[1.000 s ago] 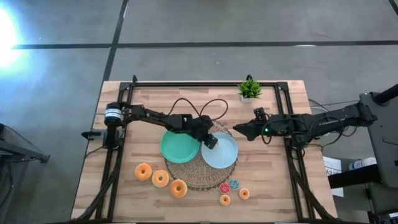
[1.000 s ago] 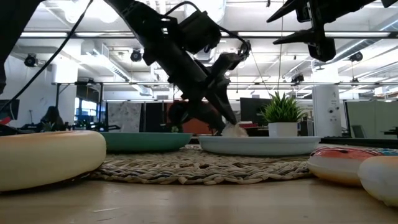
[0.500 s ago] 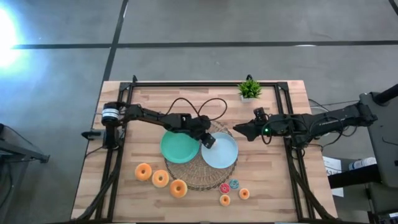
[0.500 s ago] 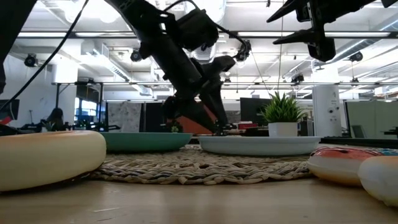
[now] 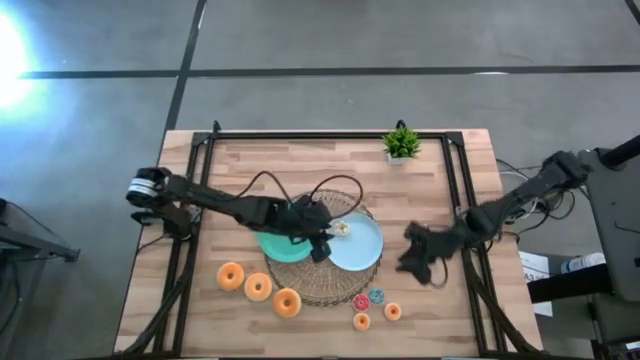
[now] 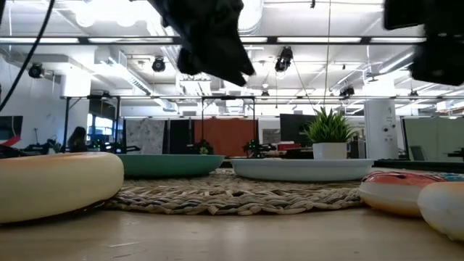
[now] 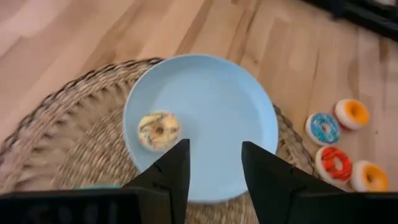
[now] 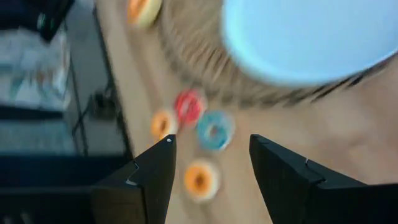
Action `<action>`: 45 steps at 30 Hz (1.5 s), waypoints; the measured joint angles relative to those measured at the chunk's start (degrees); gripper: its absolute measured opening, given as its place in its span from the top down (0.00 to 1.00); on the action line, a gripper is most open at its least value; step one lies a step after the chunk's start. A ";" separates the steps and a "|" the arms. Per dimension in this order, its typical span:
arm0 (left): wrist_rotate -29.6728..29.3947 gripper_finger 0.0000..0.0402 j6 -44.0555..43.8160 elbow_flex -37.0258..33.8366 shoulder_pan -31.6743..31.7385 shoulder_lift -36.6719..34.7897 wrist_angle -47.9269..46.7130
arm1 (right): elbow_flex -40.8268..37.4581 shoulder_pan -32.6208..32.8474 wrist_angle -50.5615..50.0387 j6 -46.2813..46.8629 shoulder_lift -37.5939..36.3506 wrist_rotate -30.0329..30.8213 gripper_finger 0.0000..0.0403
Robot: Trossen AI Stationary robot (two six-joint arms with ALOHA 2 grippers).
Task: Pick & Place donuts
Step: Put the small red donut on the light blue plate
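A small pale sprinkled donut (image 7: 158,130) was seen lying on the round light-blue plate (image 7: 230,118), off toward one edge, with nothing touching it. The left pincer (image 7: 211,163) was held above the round woven mat (image 7: 74,149), at the plate's near rim, its two dark fingers (image 7: 171,171) spread apart and empty. The right pincer (image 8: 208,165) was hung over the wooden bench (image 5: 440,300), to the right of the plate, fingers parted with nothing between them. Below it, four coin-sized donuts (image 8: 205,134) — red, blue and two orange — were clustered on the bench just off the mat. Three larger orange-tan donuts (image 5: 258,287) were lined along the mat's front-left edge. A round green plate (image 5: 275,245) was set beside the blue one, partly covered by the left arm.
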 joint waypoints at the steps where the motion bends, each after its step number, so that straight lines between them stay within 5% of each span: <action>1: -1.04 0.70 -0.02 0.00 -0.48 -0.25 -0.69 | 0.22 2.45 0.89 1.02 1.86 0.05 0.51; 8: -1.83 0.70 -0.16 -0.07 -2.35 -0.43 -3.71 | 10.32 16.27 -4.77 4.52 19.75 2.76 0.51; 20: -1.74 0.70 1.54 -0.07 -2.80 -0.43 -4.09 | 35.79 19.06 -24.22 -13.20 44.53 4.85 0.51; 45: -1.64 0.70 1.99 -0.07 -3.27 -0.43 -4.45 | 41.02 17.50 -25.05 -10.48 56.38 4.22 0.72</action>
